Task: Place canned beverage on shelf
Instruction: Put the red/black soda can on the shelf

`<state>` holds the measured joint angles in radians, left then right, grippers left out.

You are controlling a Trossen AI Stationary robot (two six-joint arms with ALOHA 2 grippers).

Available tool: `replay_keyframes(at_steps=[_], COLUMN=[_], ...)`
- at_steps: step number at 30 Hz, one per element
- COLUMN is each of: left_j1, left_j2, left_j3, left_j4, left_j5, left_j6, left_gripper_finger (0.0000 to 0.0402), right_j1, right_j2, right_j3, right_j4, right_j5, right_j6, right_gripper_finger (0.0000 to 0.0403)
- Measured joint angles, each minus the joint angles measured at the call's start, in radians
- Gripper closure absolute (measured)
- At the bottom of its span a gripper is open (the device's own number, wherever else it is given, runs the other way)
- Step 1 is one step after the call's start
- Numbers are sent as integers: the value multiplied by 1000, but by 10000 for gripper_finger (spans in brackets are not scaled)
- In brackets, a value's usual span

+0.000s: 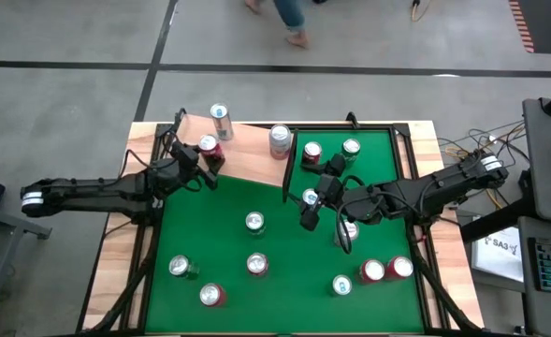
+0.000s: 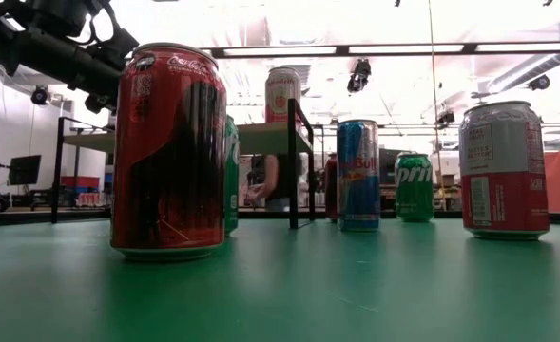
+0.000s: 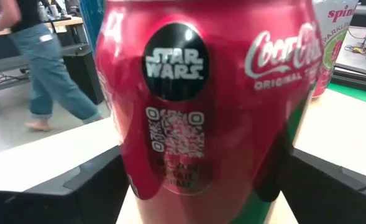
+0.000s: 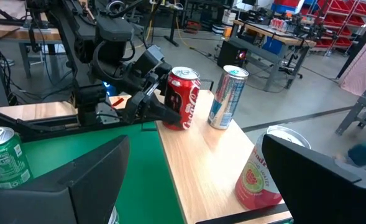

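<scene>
Left gripper (image 1: pixel 205 165) is up at the shelf (image 1: pixel 256 154), the pale wood board at the far left of the green tabletop (image 1: pixel 256 197). Its fingers (image 3: pixel 77 186) sit on either side of a red cola can (image 1: pixel 209 147) that stands upright on the shelf; from the wrist camera there's a sliver of gap on both sides, so they look released rather than squeezing. A blue and silver can (image 1: pixel 221 116) stands just beside it on the shelf, and a pink can (image 1: pixel 280 139) sits farther along the board. Right gripper (image 1: pixel 310 211) hangs over the middle of the tabletop with its fingers spread wide, holding nothing. Plenty more cans are scattered over the green.
</scene>
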<state>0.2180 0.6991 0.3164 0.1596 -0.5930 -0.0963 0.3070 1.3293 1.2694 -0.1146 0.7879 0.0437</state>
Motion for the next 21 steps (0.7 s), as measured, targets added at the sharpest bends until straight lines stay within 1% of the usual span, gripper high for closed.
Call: replay_keyframes(at_steps=[6, 13, 18, 21], left_j1=[0, 0, -1, -1], left_j2=[-3, -41, -64, -67], left_j3=[0, 1, 38, 82], left_j4=[-2, -3, -12, -62], left_j5=[0, 0, 0, 0], left_j6=[0, 1, 23, 43], left_gripper_finger=[61, 61, 61, 61], right_j1=[0, 0, 0, 0], right_j2=[0, 0, 0, 0], right_j3=[0, 0, 0, 0], right_j4=[0, 0, 0, 0], right_j5=[0, 0, 0, 0], right_j6=[0, 0, 0, 0], right_gripper_finger=[44, 44, 44, 44])
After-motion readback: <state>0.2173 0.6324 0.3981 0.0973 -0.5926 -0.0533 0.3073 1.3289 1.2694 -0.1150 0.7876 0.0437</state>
